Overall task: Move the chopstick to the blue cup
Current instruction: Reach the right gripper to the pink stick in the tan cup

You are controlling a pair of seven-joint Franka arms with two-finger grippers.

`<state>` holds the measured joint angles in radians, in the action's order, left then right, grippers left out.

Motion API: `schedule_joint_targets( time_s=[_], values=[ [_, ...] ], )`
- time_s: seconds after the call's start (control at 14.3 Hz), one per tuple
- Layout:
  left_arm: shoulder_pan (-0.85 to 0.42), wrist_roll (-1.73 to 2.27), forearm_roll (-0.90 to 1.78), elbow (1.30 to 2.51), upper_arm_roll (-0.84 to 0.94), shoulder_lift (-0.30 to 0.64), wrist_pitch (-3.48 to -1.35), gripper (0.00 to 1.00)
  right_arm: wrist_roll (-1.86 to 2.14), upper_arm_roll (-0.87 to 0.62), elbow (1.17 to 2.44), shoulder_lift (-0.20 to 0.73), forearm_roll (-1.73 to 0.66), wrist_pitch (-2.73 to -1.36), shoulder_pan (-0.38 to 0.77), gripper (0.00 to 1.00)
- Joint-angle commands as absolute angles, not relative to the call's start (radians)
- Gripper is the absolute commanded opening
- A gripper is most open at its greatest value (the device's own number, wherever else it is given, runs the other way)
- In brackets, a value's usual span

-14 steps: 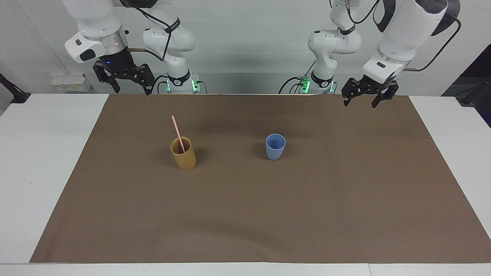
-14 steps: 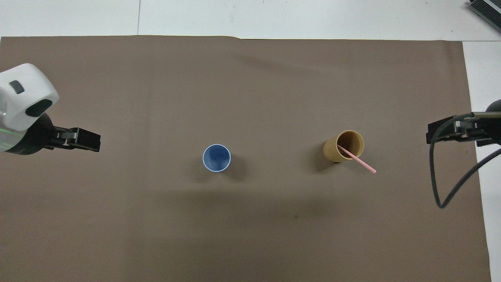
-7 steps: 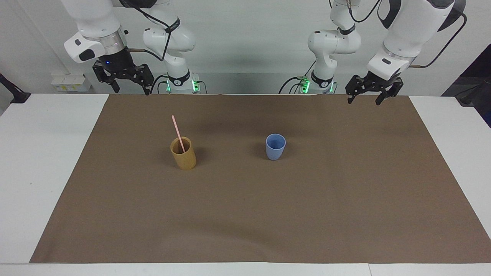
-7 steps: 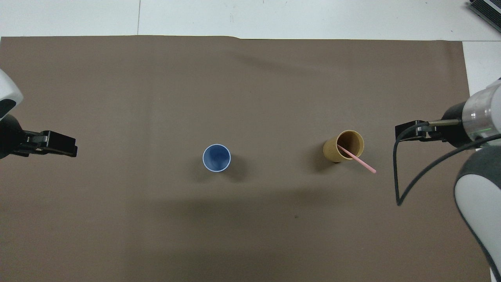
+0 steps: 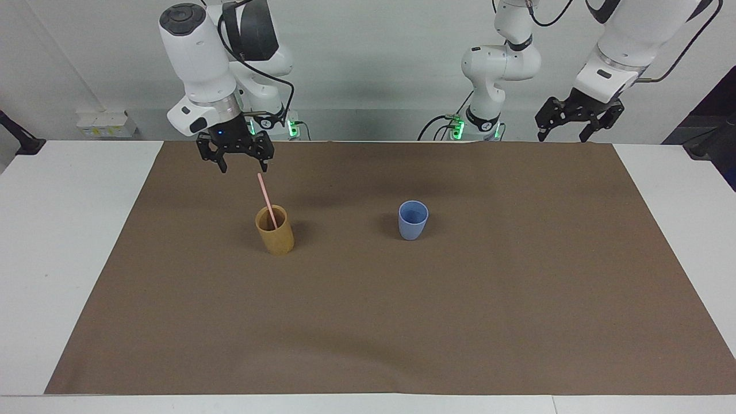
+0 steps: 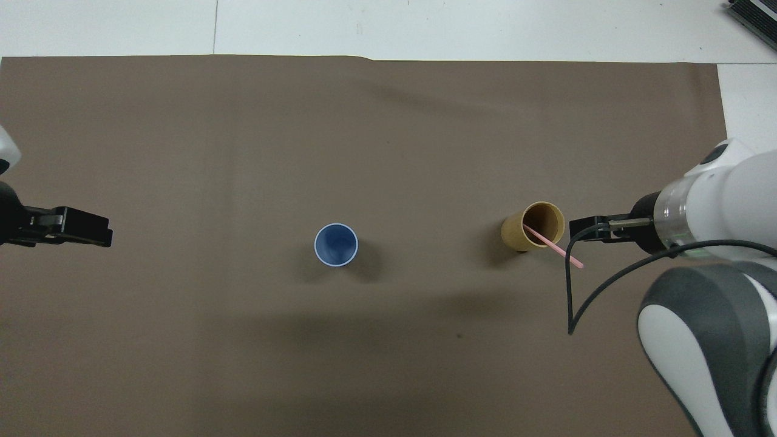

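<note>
1. Chopstick (image 5: 267, 200) first: it stands slanted in the tan cup (image 5: 275, 230), its free top leaning toward the robots and ending just below the right gripper (image 5: 241, 168), whose jaws are spread wide and hold nothing.
2. By my reading, the step in hand is the approach for the pick: the right jaws hang over the chopstick's tip without touching it. The next move calls for a short descent so the stick's upper part sits between the jaws, then a close and a straight lift along the stick's slant so it clears the tan cup's rim without tipping the cup.
3. Blue cup (image 5: 413, 220) stands upright, well apart from the right jaws toward the left arm's end, with bare brown mat (image 5: 517, 287) between the two cups, so the carry looks unobstructed.
4. Left gripper (image 5: 562, 137) waits aloft over the left part of the mat, jaws released and empty, well clear of both cups.
5. White bench (image 5: 69, 241) shows around the mat; both cups sit well inside the mat's edges.
</note>
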<state>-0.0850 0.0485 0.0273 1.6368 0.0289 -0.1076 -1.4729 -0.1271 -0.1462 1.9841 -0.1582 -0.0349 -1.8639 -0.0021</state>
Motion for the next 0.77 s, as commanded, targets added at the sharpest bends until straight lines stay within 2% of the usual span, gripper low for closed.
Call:
schedule_joint_targets(
  time_s=[0.0,0.21,0.28,0.42,0.56,0.7],
  values=[
    [-0.077,0.035,0.015,1.632,0.031,-0.120,-1.442,1.00,-0.101,-0.143,2.080,-0.206,-0.058,-1.934,0.017,0.91],
    [-0.075,-0.004,0.015,1.632,0.029,-0.121,-1.433,1.00,-0.098,-0.143,2.144,-0.215,-0.060,-1.994,0.029,0.84],
    [-0.075,-0.033,0.015,1.634,0.026,-0.121,-1.431,1.00,-0.095,-0.143,2.157,-0.216,-0.060,-2.008,0.029,0.78],
    [-0.077,-0.046,0.015,1.635,0.025,-0.121,-1.430,1.00,-0.075,-0.143,2.181,-0.218,-0.060,-2.032,0.028,0.75],
    [-0.077,-0.046,0.017,1.634,0.025,-0.121,-1.431,1.00,-0.065,-0.141,2.204,-0.218,-0.072,-2.052,0.026,0.66],
    [-0.078,-0.043,0.017,1.634,0.026,-0.121,-1.431,1.00,-0.046,-0.141,2.221,-0.218,-0.093,-2.062,0.026,0.63]
  ],
)
